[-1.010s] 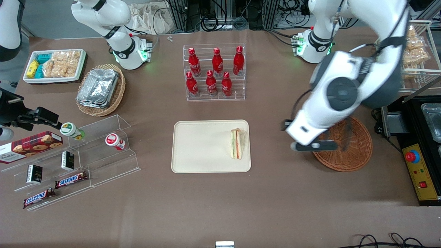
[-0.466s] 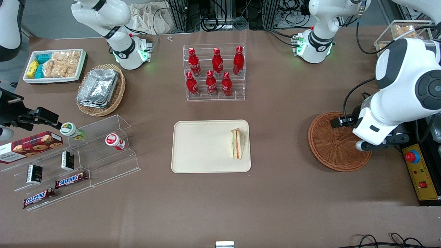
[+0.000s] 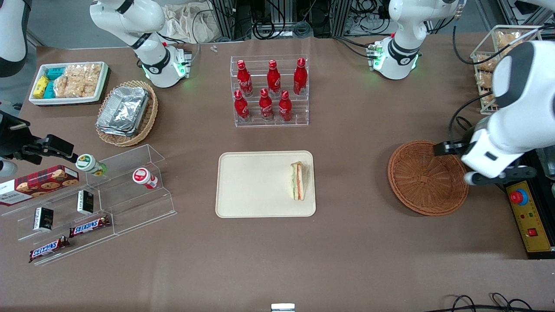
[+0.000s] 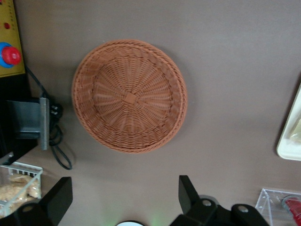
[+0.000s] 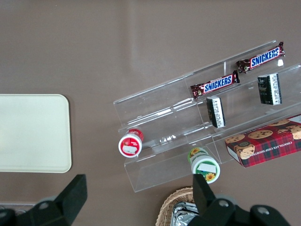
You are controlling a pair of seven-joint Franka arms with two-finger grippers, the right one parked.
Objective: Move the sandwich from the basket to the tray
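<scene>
The sandwich (image 3: 298, 181) already lies on the tray (image 3: 251, 186) at its 3 o'clock edge, the basket (image 3: 422, 177) is empty, and the gripper (image 4: 120, 195) hangs above it, jaws apart, so nothing seems left.

Reddish-brown woven basket (image 4: 129, 96), cream tray (image 3: 253, 184), green-orange-red striped sandwich (image 3: 297, 180)

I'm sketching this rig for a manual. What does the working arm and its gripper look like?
The left arm has glossy white rounded shells with dark grey joint caps and black cables along it. Its gripper, above the table beside the basket, has black blocky fingers, open.
</scene>
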